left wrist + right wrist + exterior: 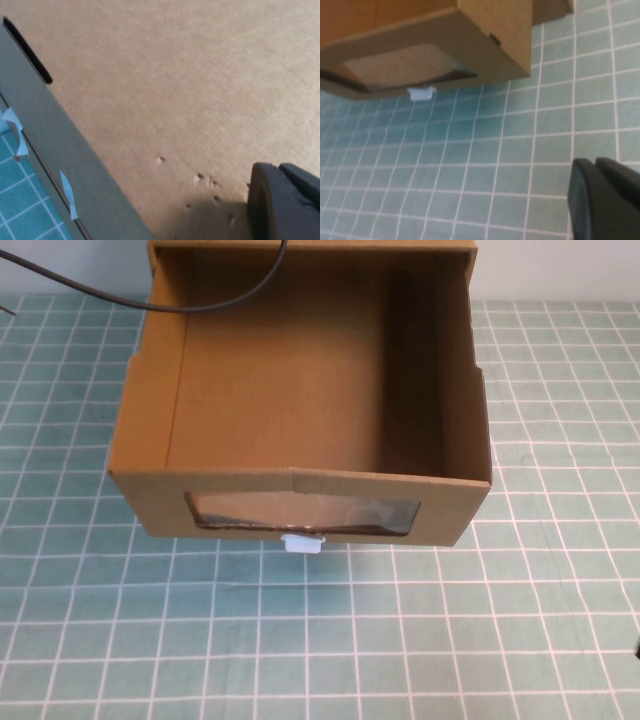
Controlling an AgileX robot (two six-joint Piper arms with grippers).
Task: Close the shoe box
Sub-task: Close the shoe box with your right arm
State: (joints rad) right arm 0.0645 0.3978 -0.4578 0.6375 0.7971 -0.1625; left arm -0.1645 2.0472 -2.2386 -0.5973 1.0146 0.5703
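Shoe box [300, 390]: brown matte cardboard, rectangular drawer form, pulled out toward the robot, interior bare. Clear plastic window [302, 513] set in the front wall; small white pull tab [303, 544] just below it. A dark cable [190, 302] crosses the far left corner.

Surface: teal cloth [300, 640] with a white grid, flat, covering the table (a pale wall shows behind).

Left gripper [287, 202]: beside a plain cardboard face of the box; only one dark finger shows, so its opening cannot be told.

Right gripper [605, 200]: above the cloth, off the box's front right corner, apart from it; opening likewise cannot be told.
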